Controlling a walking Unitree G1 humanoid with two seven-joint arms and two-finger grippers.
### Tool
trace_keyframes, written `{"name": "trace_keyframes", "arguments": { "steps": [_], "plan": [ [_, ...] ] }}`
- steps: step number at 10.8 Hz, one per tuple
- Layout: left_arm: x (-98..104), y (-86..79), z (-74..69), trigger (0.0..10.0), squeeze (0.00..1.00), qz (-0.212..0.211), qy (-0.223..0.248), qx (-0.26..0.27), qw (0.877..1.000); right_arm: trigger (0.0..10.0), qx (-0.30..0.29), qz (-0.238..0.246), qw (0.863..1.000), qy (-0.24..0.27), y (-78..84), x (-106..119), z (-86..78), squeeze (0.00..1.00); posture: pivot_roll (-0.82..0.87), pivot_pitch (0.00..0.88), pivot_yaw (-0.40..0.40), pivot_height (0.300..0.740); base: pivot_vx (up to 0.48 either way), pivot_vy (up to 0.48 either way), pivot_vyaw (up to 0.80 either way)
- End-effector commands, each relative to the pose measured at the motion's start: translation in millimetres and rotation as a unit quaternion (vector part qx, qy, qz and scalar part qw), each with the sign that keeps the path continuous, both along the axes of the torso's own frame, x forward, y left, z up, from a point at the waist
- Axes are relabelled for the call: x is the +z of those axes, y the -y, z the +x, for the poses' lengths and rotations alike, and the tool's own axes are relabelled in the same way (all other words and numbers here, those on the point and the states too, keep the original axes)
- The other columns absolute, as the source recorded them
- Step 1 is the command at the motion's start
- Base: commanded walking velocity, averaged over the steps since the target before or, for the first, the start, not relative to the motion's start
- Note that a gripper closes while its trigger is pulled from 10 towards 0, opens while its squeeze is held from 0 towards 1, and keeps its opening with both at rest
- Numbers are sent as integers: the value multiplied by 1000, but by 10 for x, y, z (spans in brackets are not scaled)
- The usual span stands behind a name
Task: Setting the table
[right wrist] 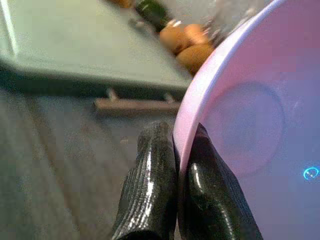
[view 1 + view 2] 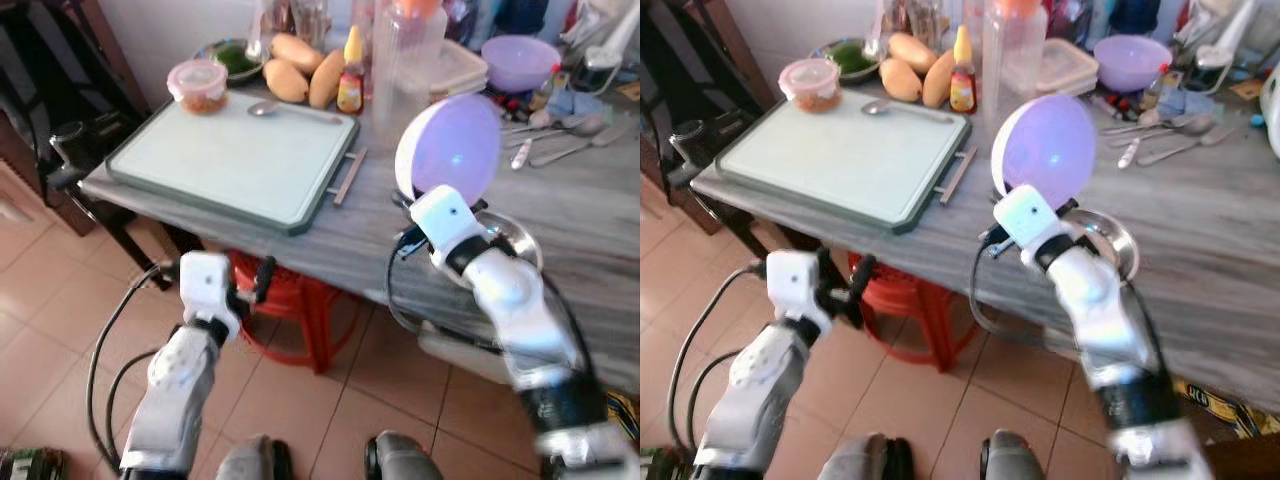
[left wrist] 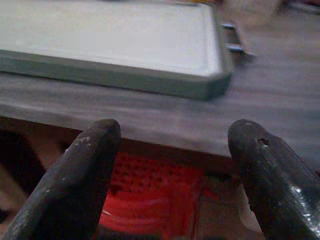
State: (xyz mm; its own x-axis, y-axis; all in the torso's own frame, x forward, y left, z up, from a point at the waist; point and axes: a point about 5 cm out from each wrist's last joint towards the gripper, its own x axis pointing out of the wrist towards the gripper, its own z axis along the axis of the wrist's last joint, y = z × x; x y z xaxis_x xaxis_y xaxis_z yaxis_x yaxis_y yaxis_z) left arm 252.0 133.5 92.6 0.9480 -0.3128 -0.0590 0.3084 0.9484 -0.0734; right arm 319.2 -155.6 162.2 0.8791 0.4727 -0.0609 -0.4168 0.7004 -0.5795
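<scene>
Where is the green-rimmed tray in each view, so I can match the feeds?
Left eye view: the green-rimmed tray lies on the grey table, upper left of centre.
Right eye view: same place, upper left.
Left wrist view: straight ahead, past the left gripper and its open jaws.
Right wrist view: beyond the purple bowl pinched by the right gripper, the tray.
Shared landmark: the tray's metal handle.

left pincer agape, right pincer clamped
</scene>
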Motion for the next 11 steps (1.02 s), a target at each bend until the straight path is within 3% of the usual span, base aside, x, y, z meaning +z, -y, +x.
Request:
{"name": "trace_keyframes", "arguments": {
  "steps": [1, 3, 6, 9, 11],
  "plan": [
    [29, 27, -36, 10000, 0, 4, 2, -17, 1000, 10000, 31, -23, 999, -18, -79, -10, 47, 0, -59, 179, 64, 740, 0, 0, 0],
    [34, 45, -84, 10000, 0, 2, -4, -24, 1000, 10000, 50, -61, 996, -31, -85, 31, 182, 0, -43, 190, 60, 740, 0, 0, 0],
    [32, 29, -98, 10000, 0, 3, -14, -20, 1000, 10000, 35, -131, 990, -50, 30, 35, 316, 0, -34, 192, 58, 740, 0, 0, 0],
    [-4, 40, -98, 10000, 0, 10, -32, -29, 999, 10000, 14, -139, 987, -76, 136, -18, 318, 0, -41, 192, 66, 740, 0, 0, 0],
    [-10, 48, -85, 10000, 0, 10, -34, -28, 999, 10000, 11, -138, 987, -80, 171, -11, 304, 1000, -44, 189, 67, 740, 0, 0, 0]
  ]
}}
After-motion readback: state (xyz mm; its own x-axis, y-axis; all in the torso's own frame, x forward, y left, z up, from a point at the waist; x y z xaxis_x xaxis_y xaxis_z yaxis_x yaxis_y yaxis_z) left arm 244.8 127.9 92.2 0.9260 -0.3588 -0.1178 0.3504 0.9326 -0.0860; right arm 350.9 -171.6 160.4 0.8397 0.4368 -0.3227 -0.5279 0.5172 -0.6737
